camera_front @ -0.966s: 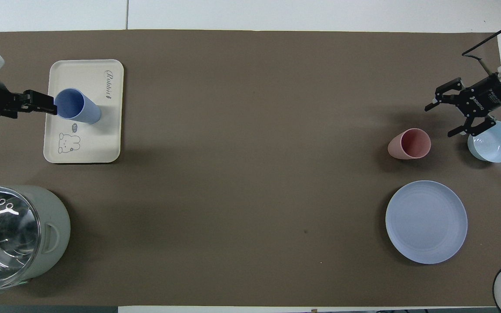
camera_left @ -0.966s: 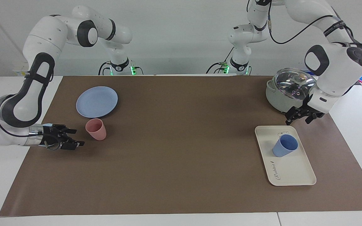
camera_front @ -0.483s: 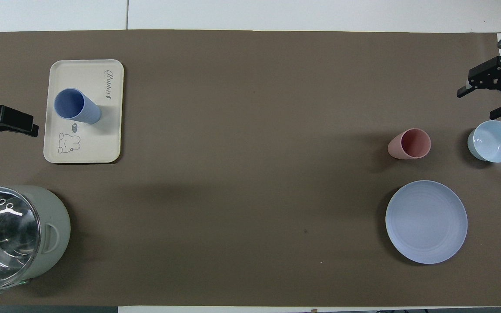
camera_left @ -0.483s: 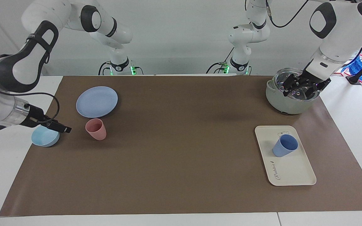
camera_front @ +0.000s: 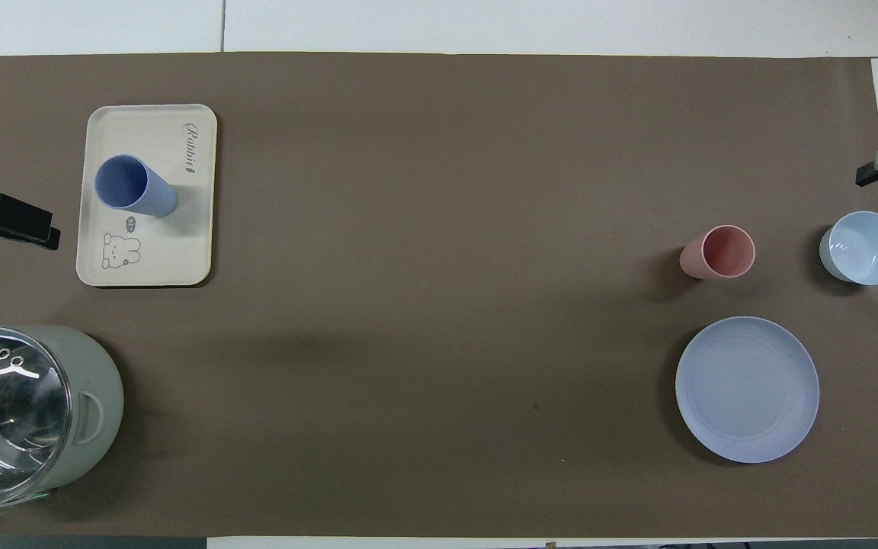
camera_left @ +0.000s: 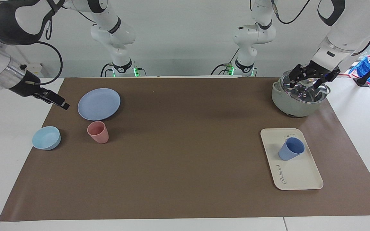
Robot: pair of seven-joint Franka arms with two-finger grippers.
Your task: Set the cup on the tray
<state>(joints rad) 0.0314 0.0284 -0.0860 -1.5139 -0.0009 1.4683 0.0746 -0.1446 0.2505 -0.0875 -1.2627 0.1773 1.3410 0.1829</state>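
Note:
The periwinkle-blue cup stands upright on the cream tray, near the tray's middle, between the drawing and the lettering. Nothing touches it. My left gripper hangs open and empty in the air beside the tray, well apart from it. My right gripper is raised over the mat's edge at the right arm's end of the table, open and empty; only its tip shows in the overhead view.
A grey-green pot with a glass lid stands nearer the robots than the tray. At the right arm's end are a pink tumbler, a light-blue bowl and a round blue plate.
The left gripper rose higher beside the tray. The right gripper lifted away from the pink tumbler, uncovering the bowl. The cup stayed on the tray.

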